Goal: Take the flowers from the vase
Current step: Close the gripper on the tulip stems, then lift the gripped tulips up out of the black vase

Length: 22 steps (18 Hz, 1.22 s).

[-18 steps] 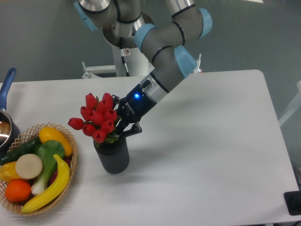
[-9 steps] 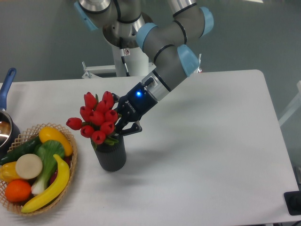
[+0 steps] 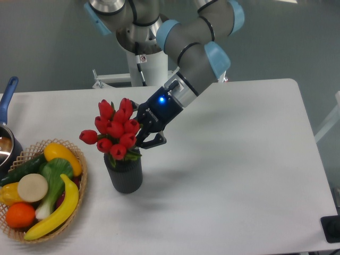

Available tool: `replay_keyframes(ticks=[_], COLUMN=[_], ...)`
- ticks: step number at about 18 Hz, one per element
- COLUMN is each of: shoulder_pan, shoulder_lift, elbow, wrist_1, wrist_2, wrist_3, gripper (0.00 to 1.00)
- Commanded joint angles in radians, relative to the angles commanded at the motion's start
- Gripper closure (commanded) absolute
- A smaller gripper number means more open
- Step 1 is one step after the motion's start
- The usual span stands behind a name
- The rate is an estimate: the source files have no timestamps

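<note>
The flowers (image 3: 114,133) stand in the vase (image 3: 125,173), red buds bunched above its mouth, leaning a bit left — stems run roughly up-down into the dark ribbed cylinder, so the bunch's long axis is near vertical. Lower stems are hidden by buds and vase rim; can't tell how deep they sit.

The hand (image 3: 144,139) comes in from the right and far side, arm sloping down-left, its fingers right at the base of the buds, just above the vase mouth. It looks closed on the bunch at the stems, but the contact itself is hidden behind the blooms — judged, not plainly seen.

What the coming move turns on: stems lie along the vase axis, so the pull prob. needs to go straight up along it, not sideways, or the vase may tip or drag on the counter (image 3: 239,175).

Wicker basket (image 3: 81,159) w/ fruit & veg sits near-left of the vase, apart from it.
</note>
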<state>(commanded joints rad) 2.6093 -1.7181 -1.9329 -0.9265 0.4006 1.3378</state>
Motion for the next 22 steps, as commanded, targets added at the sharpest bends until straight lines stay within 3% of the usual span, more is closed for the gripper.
replay_keyframes(ticks=[22], shoulder_pan=[0.032], shoulder_lift=[0.133], elbow=[0.006], wrist_1=[-0.006], wrist_2=[-0.095], wrist_3=[-0.184], gripper=[0.61])
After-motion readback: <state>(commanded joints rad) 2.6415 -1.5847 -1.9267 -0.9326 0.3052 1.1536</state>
